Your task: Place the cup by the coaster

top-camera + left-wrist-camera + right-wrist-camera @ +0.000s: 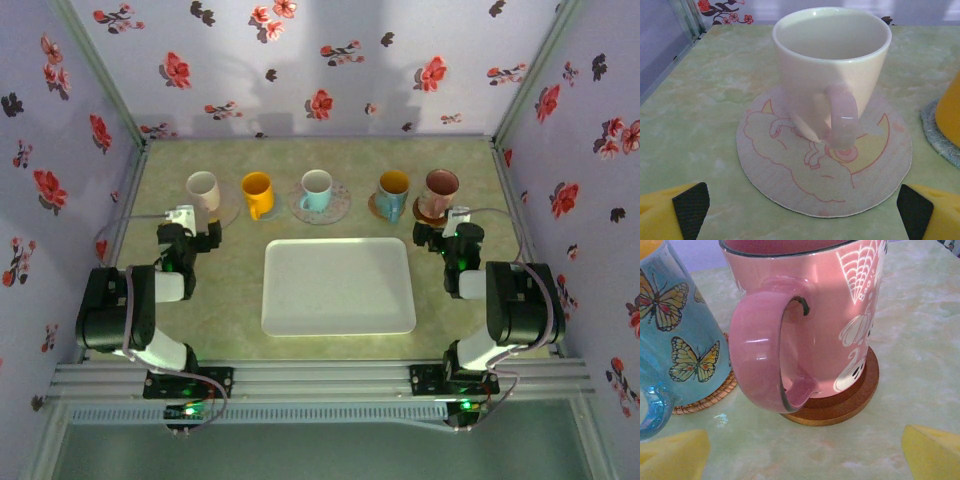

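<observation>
A pale pink cup (832, 75) (203, 188) stands on a round unicorn coaster (825, 165), its handle turned toward my left gripper (802, 212) (190, 222). That gripper is open just short of the coaster, with nothing between its fingers (690, 207). A pink spider-web mug (810, 315) (440, 186) rests on a round wooden coaster (845, 400). My right gripper (805, 455) (452, 228) is open in front of its handle, holding nothing.
A yellow cup (257, 193), a light blue cup on a patterned coaster (318, 192) and a blue butterfly mug (675, 330) (392, 192) on a woven coaster line the back row. A white tray (338, 286) lies between the arms. Floral walls enclose the table.
</observation>
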